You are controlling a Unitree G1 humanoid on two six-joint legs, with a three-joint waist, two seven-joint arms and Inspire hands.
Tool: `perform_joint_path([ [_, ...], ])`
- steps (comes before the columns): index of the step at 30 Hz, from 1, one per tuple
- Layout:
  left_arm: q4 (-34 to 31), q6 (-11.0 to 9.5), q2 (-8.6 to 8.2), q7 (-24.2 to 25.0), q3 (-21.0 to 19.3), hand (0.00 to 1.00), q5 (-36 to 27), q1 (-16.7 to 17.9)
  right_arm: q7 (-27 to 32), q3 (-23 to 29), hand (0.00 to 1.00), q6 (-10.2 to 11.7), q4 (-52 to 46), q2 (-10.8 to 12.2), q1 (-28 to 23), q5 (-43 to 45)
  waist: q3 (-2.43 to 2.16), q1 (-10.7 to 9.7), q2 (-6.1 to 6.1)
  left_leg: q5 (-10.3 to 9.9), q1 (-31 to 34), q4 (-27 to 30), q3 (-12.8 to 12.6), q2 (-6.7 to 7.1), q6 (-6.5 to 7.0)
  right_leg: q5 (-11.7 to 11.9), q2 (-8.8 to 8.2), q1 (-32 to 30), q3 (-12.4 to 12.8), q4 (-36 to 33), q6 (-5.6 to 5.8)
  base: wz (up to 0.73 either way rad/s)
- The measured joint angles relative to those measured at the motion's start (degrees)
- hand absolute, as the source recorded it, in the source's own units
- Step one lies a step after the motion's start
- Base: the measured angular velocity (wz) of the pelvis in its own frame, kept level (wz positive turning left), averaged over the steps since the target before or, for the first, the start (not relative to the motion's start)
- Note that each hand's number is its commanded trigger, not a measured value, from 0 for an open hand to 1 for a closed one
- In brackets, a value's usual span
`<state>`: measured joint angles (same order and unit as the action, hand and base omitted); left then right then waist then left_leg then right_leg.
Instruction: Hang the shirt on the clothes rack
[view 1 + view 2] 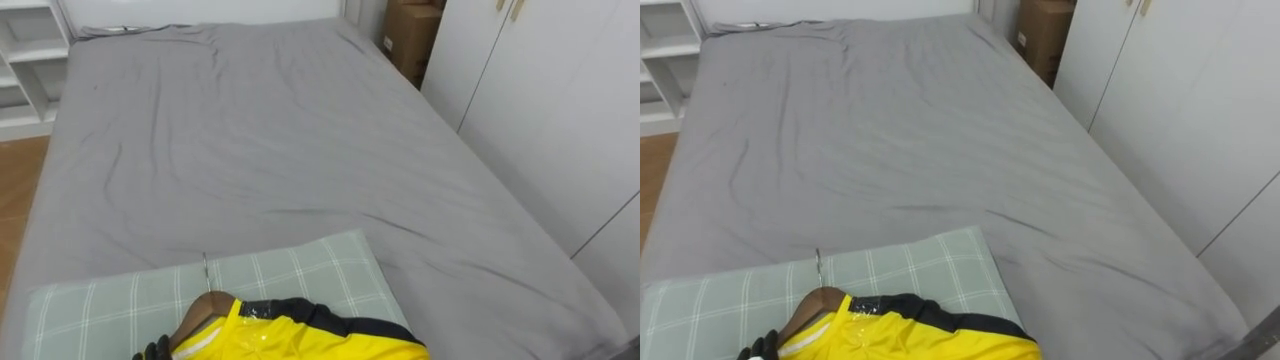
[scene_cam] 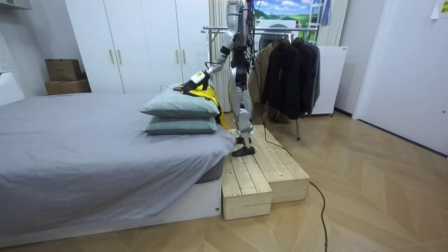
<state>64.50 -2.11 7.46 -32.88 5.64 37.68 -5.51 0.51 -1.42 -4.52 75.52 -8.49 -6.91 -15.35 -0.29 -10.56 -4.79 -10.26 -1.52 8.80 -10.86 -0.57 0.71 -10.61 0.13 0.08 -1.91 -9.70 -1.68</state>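
- On the checked pillow (image 1: 300, 268) lies the yellow shirt (image 1: 300, 345) on its wooden hanger (image 1: 205, 310).
- Left hand (image 1: 153, 351) sits just beside the hanger's end; whether it grips cannot be told.

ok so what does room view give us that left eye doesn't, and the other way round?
Room view only: the robot standing on a wooden platform at the foot of the grey bed, a clothes rack with dark jackets behind it, and a second pillow under the top one.
Left eye only: the wooden hanger and its metal hook at the collar of the yellow garment.
Both: bed, checked pillow, yellow garment, left hand at it, white wardrobe, cardboard boxes.
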Motion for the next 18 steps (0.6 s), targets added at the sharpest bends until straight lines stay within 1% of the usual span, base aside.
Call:
perform_joint_path([
  [5,0.09,-0.01,0.01,0.14,-0.01,0.00,-0.01,-0.02,-0.05,-0.09,0.00,-0.01,0.10,0.00,0.01,0.36,0.05,-0.01,-0.09,0.00,-0.02,-0.01,0.01,0.01,0.00,0.00,0.01,-0.01,0.07,0.00,0.00,0.00],
  [8,0.78,-0.04,0.03,0.33,-0.01,0.00,-0.06,-0.58,-0.02,-0.80,0.00,0.02,0.06,-0.01,0.01,0.42,0.11,0.00,-0.14,0.00,-0.02,0.00,0.01,0.01,0.00,0.00,0.02,-0.01,0.09,0.01,0.00,0.00],
  [10,0.88,0.09,0.07,1.05,-0.02,0.00,-0.08,-1.53,0.07,-1.71,0.00,0.01,-0.04,-0.01,0.07,0.40,0.17,0.04,-0.16,0.00,0.08,0.01,0.01,0.01,0.00,0.00,0.02,-0.09,0.07,0.01,0.00,0.00],
  [15,0.94,0.10,0.23,1.12,-0.01,0.00,-0.08,-1.90,0.15,-1.85,0.00,0.07,-0.11,-0.01,0.10,0.37,0.22,0.13,-0.09,0.00,0.20,0.01,0.01,0.01,0.00,0.00,0.02,-0.20,0.07,0.02,0.00,0.00],
  [18,0.91,0.11,0.23,1.14,0.02,0.00,-1.51,-1.92,0.14,-1.90,0.00,0.09,-0.16,-0.01,0.11,0.20,0.26,0.11,-0.05,0.00,0.34,0.01,0.00,0.00,0.00,0.00,0.02,-0.33,0.07,0.03,0.00,0.00],
])
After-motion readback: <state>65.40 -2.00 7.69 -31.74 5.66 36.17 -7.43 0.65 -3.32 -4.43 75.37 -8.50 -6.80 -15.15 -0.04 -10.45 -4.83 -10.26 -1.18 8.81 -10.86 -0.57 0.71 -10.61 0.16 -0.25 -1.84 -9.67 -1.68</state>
